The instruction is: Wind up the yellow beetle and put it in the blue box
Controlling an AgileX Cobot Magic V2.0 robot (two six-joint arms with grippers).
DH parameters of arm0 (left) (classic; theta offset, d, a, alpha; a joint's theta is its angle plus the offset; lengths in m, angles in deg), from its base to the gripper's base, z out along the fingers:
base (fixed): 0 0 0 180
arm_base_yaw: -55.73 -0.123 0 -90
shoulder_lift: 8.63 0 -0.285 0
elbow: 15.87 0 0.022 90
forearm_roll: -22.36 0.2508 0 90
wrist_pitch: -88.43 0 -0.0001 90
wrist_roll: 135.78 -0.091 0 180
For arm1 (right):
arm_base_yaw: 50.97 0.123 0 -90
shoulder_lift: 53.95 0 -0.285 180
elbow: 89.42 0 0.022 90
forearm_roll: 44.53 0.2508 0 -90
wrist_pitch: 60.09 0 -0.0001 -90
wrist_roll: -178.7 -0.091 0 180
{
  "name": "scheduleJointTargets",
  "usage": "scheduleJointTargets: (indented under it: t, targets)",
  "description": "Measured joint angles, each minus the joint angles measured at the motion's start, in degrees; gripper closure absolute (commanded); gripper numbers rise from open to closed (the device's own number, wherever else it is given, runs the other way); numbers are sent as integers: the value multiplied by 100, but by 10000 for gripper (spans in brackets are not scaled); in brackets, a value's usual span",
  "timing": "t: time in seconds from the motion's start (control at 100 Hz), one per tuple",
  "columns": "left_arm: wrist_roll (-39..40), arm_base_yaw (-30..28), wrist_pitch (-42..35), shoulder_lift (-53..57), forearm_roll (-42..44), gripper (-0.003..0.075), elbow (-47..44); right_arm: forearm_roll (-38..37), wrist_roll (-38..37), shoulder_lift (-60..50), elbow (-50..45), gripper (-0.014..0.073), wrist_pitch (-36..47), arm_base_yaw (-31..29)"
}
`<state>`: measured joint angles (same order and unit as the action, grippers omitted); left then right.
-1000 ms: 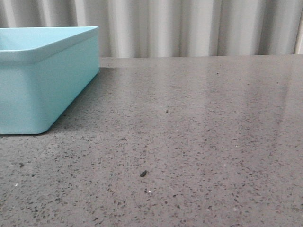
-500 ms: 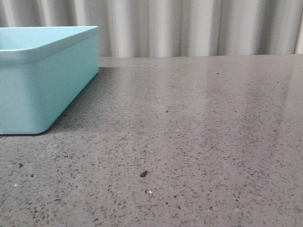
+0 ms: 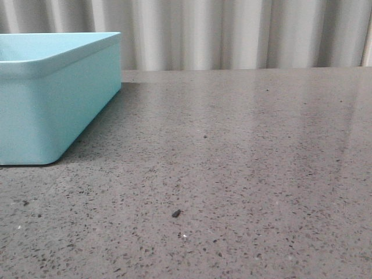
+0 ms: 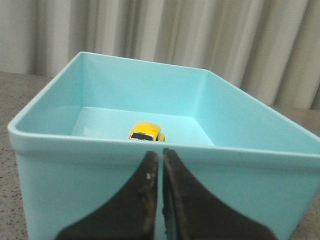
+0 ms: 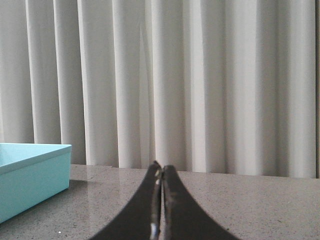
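The blue box (image 3: 58,99) stands at the table's left in the front view. It fills the left wrist view (image 4: 100,180) and shows at the edge of the right wrist view (image 5: 25,170). The yellow beetle (image 4: 146,132) sits on the box floor, seen over the near wall. My left gripper (image 4: 160,151) is shut and empty, just outside the box's near wall, its tips at rim height. My right gripper (image 5: 161,167) is shut and empty, low over the table to the right of the box. Neither gripper shows in the front view.
The grey speckled table (image 3: 244,163) stretches right of the box. A small dark speck (image 3: 175,213) lies on it near the front. A pale pleated curtain (image 3: 232,35) hangs behind the table's far edge.
The blue box has stayed in place in the front view over the last second. Nothing differs there.
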<state>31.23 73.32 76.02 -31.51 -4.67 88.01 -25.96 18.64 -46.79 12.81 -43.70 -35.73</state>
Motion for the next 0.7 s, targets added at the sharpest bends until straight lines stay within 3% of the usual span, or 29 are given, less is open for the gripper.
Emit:
scheduleJointTargets:
  t: [0.7]
  targets:
    - [0, 0, 48, 0, 0, 741, -94, 13, 0, 0, 0, 644, -33, 0]
